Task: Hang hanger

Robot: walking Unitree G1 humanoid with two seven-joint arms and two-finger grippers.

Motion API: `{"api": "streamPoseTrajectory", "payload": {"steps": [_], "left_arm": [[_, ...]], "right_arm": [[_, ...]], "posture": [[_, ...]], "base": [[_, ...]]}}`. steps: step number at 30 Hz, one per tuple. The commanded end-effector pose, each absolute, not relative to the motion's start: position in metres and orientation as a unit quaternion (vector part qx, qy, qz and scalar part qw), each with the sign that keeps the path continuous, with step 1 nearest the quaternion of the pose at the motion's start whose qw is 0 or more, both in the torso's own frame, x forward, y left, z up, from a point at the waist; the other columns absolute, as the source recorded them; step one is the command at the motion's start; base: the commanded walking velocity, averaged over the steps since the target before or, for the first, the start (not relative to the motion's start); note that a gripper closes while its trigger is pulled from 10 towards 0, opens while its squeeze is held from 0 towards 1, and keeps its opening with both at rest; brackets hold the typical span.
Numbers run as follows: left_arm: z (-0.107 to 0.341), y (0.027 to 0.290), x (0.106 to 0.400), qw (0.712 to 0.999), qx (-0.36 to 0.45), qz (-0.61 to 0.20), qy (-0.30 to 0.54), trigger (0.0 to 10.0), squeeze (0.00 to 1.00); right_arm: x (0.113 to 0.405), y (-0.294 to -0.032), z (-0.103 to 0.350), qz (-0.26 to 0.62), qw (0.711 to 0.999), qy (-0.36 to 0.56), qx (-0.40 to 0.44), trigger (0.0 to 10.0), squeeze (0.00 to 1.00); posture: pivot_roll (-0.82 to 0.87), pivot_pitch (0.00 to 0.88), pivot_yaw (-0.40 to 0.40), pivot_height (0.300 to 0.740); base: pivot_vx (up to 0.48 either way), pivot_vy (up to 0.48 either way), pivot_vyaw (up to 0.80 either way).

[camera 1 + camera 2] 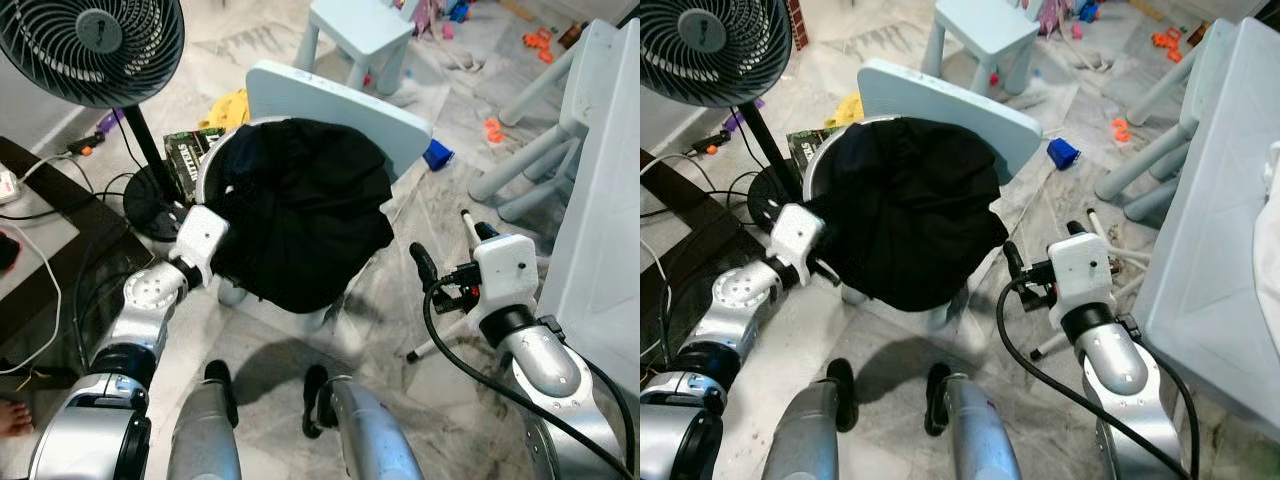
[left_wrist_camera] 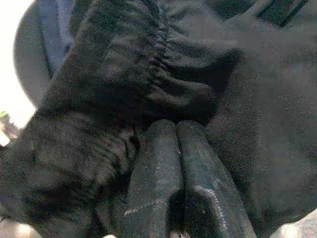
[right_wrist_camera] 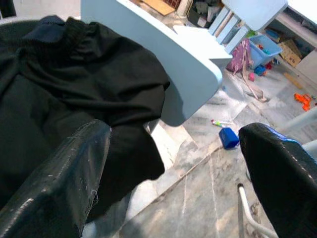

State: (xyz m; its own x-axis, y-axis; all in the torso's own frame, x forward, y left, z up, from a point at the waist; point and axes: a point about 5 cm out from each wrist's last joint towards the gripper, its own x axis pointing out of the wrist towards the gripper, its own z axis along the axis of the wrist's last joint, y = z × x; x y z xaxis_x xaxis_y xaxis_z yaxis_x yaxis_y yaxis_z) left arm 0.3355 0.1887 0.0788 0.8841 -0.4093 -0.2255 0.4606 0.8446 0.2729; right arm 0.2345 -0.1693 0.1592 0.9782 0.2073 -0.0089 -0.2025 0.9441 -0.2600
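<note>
We're gripping the bunched black cloth garment [image 1: 300, 215] w/ left gripper [image 2: 177, 130] fingers clenched — right gripper [image 1: 445, 245] hanging released beside pale-blue plastic chair [image 1: 340, 105].

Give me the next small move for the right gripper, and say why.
Probably ease the open right gripper toward the black cloth on the chair: the left gripper is shut on the cloth's bunched edge, while the right hangs apart, holding nothing.

No legible text, labels or signs, except partly legible lettering on the box beside the fan.
</note>
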Motion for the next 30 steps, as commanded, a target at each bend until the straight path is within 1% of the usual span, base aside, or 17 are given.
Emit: {"api": "streamPoseTrajectory", "payload": {"steps": [1, 2, 4, 5, 6, 9, 10, 11, 12, 14, 18, 23, 24, 25, 26, 28, 30], "left_arm": [[0.072, 0.191, 0.334, 0.961, 0.159, -0.206, 0.098, 10.0, 0.0], [0.071, 0.198, 0.336, 0.973, 0.137, -0.154, 0.105, 10.0, 0.0], [0.07, 0.2, 0.336, 0.976, 0.131, -0.138, 0.109, 10.0, 0.0], [0.071, 0.2, 0.337, 0.981, 0.112, -0.121, 0.1, 10.0, 1.0], [0.073, 0.201, 0.337, 0.986, 0.1, -0.103, 0.089, 10.0, 1.0], [0.073, 0.201, 0.338, 0.987, 0.094, -0.095, 0.086, 10.0, 1.0], [0.077, 0.2, 0.339, 0.992, 0.076, -0.073, 0.073, 10.0, 1.0], [0.077, 0.2, 0.339, 0.992, 0.076, -0.073, 0.073, 10.0, 1.0], [0.082, 0.199, 0.341, 0.996, 0.048, -0.049, 0.052, 10.0, 1.0], [0.087, 0.196, 0.342, 0.998, 0.032, -0.034, 0.032, 10.0, 1.0], [0.089, 0.193, 0.342, 0.999, 0.016, -0.028, 0.027, 10.0, 1.0], [0.093, 0.193, 0.343, 1.0, -0.008, 0.002, 0.019, 10.0, 1.0], [0.094, 0.2, 0.343, 0.999, -0.028, 0.037, 0.02, 10.0, 1.0], [0.094, 0.2, 0.343, 0.999, -0.028, 0.037, 0.02, 10.0, 1.0], [0.094, 0.207, 0.343, 0.996, -0.053, 0.061, 0.024, 10.0, 1.0], [0.093, 0.213, 0.343, 0.993, -0.083, 0.082, 0.03, 10.0, 1.0], [0.093, 0.216, 0.342, 0.99, -0.101, 0.091, 0.03, 10.0, 1.0]], "right_arm": [[0.233, -0.175, 0.154, 0.094, 0.987, 0.003, -0.134, 10.0, 0.0], [0.234, -0.175, 0.154, 0.093, 0.987, 0.002, -0.134, 10.0, 0.0], [0.235, -0.175, 0.154, 0.093, 0.987, 0.002, -0.135, 10.0, 0.0], [0.236, -0.174, 0.154, 0.094, 0.986, 0.0, -0.135, 10.0, 0.0], [0.236, -0.173, 0.154, 0.096, 0.986, -0.002, -0.135, 10.0, 0.0], [0.237, -0.173, 0.154, 0.096, 0.986, -0.004, -0.135, 10.0, 0.0], [0.238, -0.173, 0.154, 0.098, 0.986, -0.005, -0.135, 10.0, 0.0], [0.238, -0.173, 0.154, 0.098, 0.986, -0.005, -0.135, 10.0, 0.0], [0.239, -0.173, 0.154, 0.098, 0.986, -0.007, -0.135, 10.0, 0.0], [0.24, -0.172, 0.154, 0.098, 0.986, -0.009, -0.134, 10.0, 0.0], [0.241, -0.171, 0.154, 0.099, 0.986, -0.011, -0.133, 10.0, 0.0], [0.241, -0.171, 0.154, 0.1, 0.986, -0.013, -0.133, 10.0, 0.0], [0.242, -0.171, 0.154, 0.1, 0.986, -0.014, -0.133, 10.0, 0.0], [0.242, -0.171, 0.154, 0.1, 0.986, -0.014, -0.133, 10.0, 0.0], [0.242, -0.171, 0.154, 0.1, 0.986, -0.014, -0.133, 10.0, 0.0], [0.242, -0.171, 0.154, 0.1, 0.986, -0.014, -0.134, 10.0, 0.0], [0.242, -0.171, 0.154, 0.101, 0.986, -0.014, -0.134, 10.0, 0.0]], "posture": [[-0.1, 0.27, -0.132, 0.74], [-0.1, 0.267, -0.134, 0.74], [-0.1, 0.265, -0.135, 0.74], [-0.1, 0.261, -0.138, 0.74], [-0.1, 0.261, -0.138, 0.74], [-0.1, 0.259, -0.14, 0.74], [-0.1, 0.252, -0.139, 0.74], [-0.1, 0.252, -0.139, 0.74], [-0.09, 0.25, -0.139, 0.74], [-0.09, 0.248, -0.138, 0.74], [-0.09, 0.245, -0.137, 0.74], [-0.09, 0.243, -0.136, 0.74], [-0.09, 0.243, -0.136, 0.74], [-0.09, 0.243, -0.136, 0.74], [-0.08, 0.243, -0.135, 0.74], [-0.08, 0.243, -0.135, 0.74], [-0.08, 0.242, -0.137, 0.74]], "base": [[0.0, 0.0, 0.0], [0.0, 0.0, 0.0], [0.0, 0.0, 0.0], [0.0, 0.0, 0.0], [0.0, 0.0, 0.0], [0.0, 0.0, 0.0], [0.0, 0.0, 0.0], [0.0, 0.0, 0.0], [0.0, 0.0, 0.0], [0.0, 0.0, 0.0], [0.0, 0.0, 0.0], [0.0, 0.0, 0.0], [0.0, 0.0, 0.0], [0.0, 0.0, 0.0], [0.0, 0.0, 0.0], [0.0, 0.0, 0.0], [0.0, 0.0, 0.0]]}}
